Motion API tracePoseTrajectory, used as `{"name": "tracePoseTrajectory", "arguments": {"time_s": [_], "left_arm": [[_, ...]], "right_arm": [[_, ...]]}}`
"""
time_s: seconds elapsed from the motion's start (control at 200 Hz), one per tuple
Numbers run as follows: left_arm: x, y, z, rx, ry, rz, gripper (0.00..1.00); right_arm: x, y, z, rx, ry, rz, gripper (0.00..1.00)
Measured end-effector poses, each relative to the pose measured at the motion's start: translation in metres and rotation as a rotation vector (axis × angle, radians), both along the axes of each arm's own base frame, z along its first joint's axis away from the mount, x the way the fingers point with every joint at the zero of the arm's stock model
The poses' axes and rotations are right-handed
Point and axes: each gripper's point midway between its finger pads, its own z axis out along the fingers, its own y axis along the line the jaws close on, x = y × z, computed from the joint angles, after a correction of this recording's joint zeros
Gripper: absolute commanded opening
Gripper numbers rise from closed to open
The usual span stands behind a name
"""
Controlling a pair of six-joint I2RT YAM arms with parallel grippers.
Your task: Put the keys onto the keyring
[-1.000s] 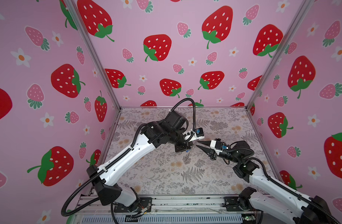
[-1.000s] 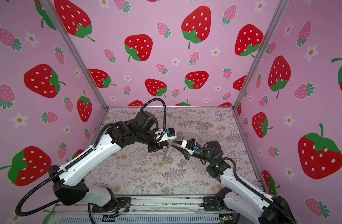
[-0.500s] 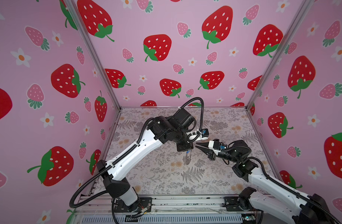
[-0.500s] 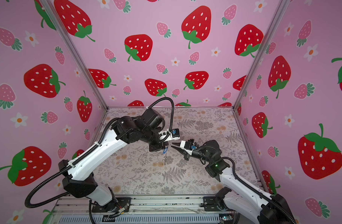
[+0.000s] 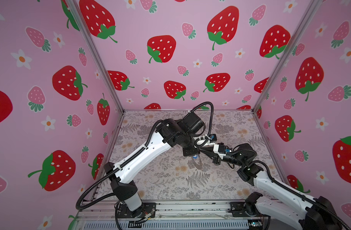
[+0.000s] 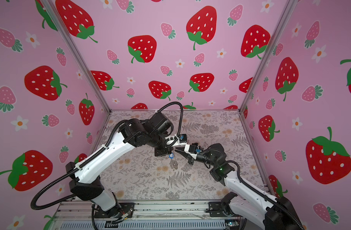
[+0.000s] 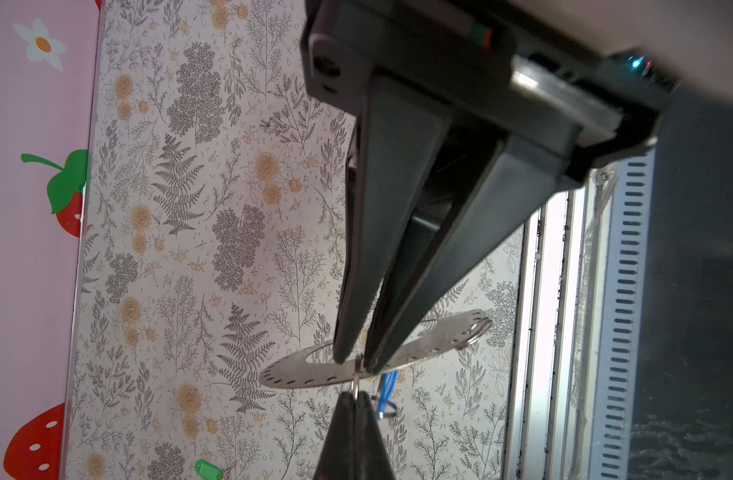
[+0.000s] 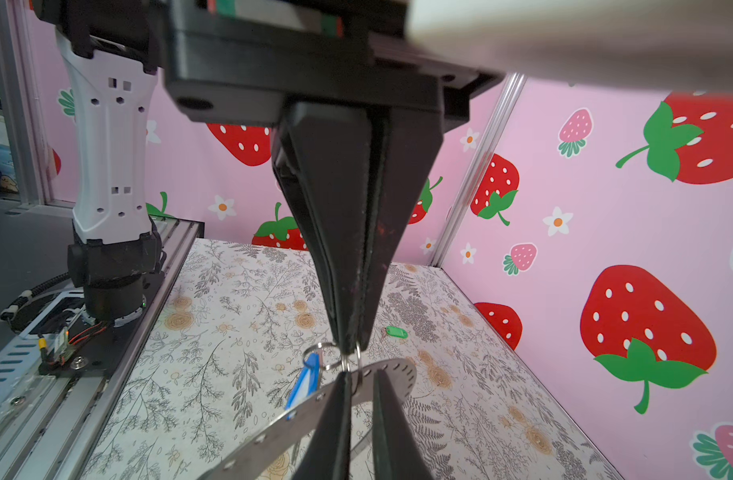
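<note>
Reaching in tip to tip above worktop (image 5: 150, 179). Clamping keyring (image 7: 311, 376) in left end effector (image 7: 356, 362), long axis toward front rail (image 5: 190, 208). Closing right end effector (image 8: 348, 349), still slightly open and holding nothing, blue key hanging downward.

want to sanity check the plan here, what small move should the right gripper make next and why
Probably ease the right gripper, still slightly open around the wire loop of the blue key, slightly further across the edge of the keyring. The left gripper clamps that ring above the table, and the loop meets its rim; whether it is threaded is unclear. The green key lies on the table.
</note>
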Motion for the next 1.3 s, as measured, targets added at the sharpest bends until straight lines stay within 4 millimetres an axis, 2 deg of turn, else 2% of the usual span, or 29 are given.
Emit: {"name": "tracePoseTrajectory", "arguments": {"time_s": [0.49, 0.71, 0.745, 0.785, 0.8, 0.971, 1.221, 1.301], "left_arm": [[-0.002, -0.002, 0.003, -0.005, -0.008, 0.000, 0.00], [-0.003, -0.002, 0.005, -0.004, -0.008, 0.008, 0.00], [-0.003, -0.002, 0.005, -0.004, -0.009, 0.009, 0.04], [-0.003, -0.002, 0.005, -0.005, -0.009, 0.012, 0.05], [-0.003, -0.002, 0.005, -0.006, -0.009, 0.014, 0.10], [-0.002, 0.004, 0.004, -0.059, 0.002, 0.027, 0.29], [0.006, 0.026, 0.021, -0.245, 0.014, 0.084, 0.33], [0.007, 0.034, 0.019, -0.311, 0.031, 0.106, 0.33]], "right_arm": [[0.000, 0.001, 0.002, 0.011, -0.006, 0.007, 0.08], [0.000, 0.001, 0.005, 0.020, -0.014, 0.007, 0.00], [0.000, 0.001, 0.005, 0.021, -0.014, 0.007, 0.00], [0.000, 0.001, 0.005, 0.023, -0.012, 0.008, 0.00], [0.000, 0.001, 0.005, 0.023, -0.010, 0.008, 0.00], [0.001, 0.002, 0.006, 0.042, 0.033, 0.015, 0.00], [0.001, 0.004, 0.009, 0.069, 0.069, 0.030, 0.00], [0.001, 0.004, 0.010, 0.077, 0.072, 0.032, 0.00]]}}
